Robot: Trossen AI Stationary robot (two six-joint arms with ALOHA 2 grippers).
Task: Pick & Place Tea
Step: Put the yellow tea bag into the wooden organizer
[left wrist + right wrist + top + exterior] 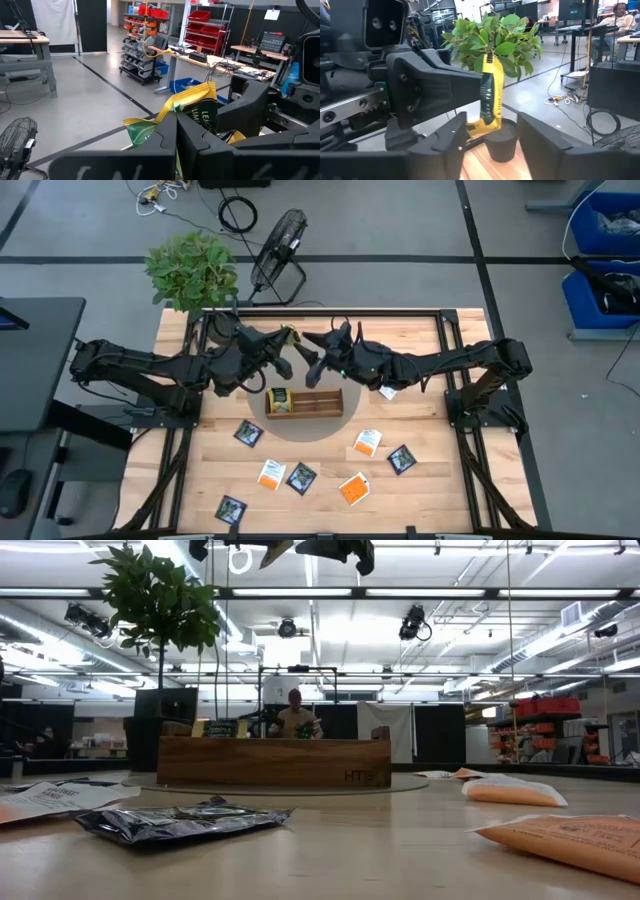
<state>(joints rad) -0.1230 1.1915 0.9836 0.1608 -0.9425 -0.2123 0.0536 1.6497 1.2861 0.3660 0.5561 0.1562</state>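
Observation:
A yellow-green tea sachet point(197, 107) hangs in the air above the far side of the table, over the long wooden tray point(318, 402). My left gripper point(283, 345) reaches in from the table's left and is shut on it. My right gripper point(492, 127) faces it from the table's right, level and open. Its two fingers stand on either side of the sachet's lower end point(481, 126). A second yellow-green sachet point(279, 398) lies in the tray's left end. My left gripper pinches the sachet's flat faces between its two fingers, about the middle of its height point(488, 92). The fingers come level from the table's left. The sachet stands upright, lifted clear, with its top and lower ends free. My right gripper: whether a finger point(455, 131) touches the sachet's lower end I cannot tell.
Several loose sachets, orange-and-white point(367, 442) and dark navy point(301, 477), lie on the table's near half. One more pale sachet point(388, 392) lies under the right arm. A potted plant point(190, 270) stands at the far left corner, with a fan point(278, 250) on the floor beyond.

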